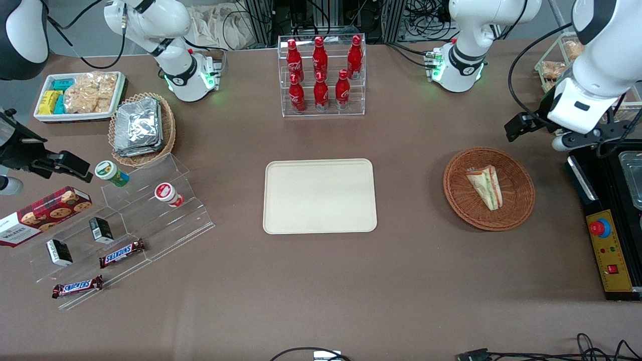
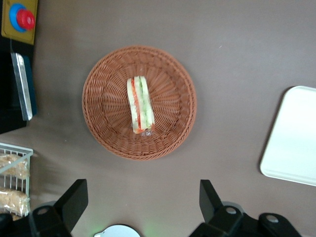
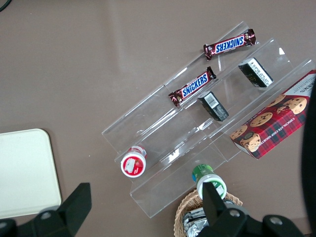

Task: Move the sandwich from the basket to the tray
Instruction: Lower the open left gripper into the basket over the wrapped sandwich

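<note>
The sandwich (image 1: 485, 186) lies on its side in the middle of the round reddish-brown basket (image 1: 516, 213), its narrow tip toward the front camera and its green and red-orange filling layers showing through the clear wrap. In the left wrist view the sandwich (image 2: 140, 104) sits at the centre of the basket (image 2: 103, 123), with the woven rim visible all around it.

The gripper (image 2: 143, 200) hangs above the table, clear of the basket and not touching the sandwich; its two dark fingers (image 2: 74, 197) stand spread wide apart with nothing between them. In the front view the gripper (image 1: 521, 125) is near the basket's rim, farther from the front camera than the sandwich and toward the working arm's end of the table.

The cream-beige tray (image 1: 320, 196) lies flat at the table's centre, well apart from the basket, and holds nothing. A clear rack of red bottles (image 1: 321, 75) stands farther from the front camera than the tray. Just beside the basket, at the working arm's end, sits a black box with a red button (image 1: 600, 228).
</note>
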`<state>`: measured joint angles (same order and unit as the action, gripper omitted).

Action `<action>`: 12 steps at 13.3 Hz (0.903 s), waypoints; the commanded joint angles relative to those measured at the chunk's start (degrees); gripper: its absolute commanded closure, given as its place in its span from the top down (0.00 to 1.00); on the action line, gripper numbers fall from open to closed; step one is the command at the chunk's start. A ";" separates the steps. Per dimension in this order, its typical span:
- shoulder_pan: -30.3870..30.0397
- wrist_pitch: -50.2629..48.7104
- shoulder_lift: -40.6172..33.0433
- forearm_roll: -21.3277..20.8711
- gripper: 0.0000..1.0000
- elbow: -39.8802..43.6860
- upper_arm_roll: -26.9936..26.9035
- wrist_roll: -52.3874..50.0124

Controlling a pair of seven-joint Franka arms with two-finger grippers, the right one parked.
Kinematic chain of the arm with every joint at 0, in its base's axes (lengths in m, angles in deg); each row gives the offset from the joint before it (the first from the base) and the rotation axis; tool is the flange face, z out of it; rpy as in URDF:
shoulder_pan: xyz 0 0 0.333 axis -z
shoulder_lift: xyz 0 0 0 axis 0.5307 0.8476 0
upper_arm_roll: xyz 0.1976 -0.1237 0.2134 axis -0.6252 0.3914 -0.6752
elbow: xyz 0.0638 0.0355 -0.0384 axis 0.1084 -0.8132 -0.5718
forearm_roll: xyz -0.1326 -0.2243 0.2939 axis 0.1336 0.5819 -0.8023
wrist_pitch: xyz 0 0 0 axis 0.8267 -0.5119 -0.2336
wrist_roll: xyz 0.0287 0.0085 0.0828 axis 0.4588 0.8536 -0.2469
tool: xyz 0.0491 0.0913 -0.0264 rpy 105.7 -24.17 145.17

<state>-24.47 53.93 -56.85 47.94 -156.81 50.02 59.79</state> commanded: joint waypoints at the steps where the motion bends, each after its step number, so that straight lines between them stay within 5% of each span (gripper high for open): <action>1: -0.37 7.88 -0.16 0.02 1.00 -8.58 -1.30 -0.17; 4: -0.02 21.33 0.88 0.02 1.00 -18.26 -4.90 -0.17; 12: -0.28 41.21 15.46 0.64 1.00 -23.03 -5.35 -0.17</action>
<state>-24.55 90.55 -43.94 48.10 -178.58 44.55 59.76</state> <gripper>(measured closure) 0.000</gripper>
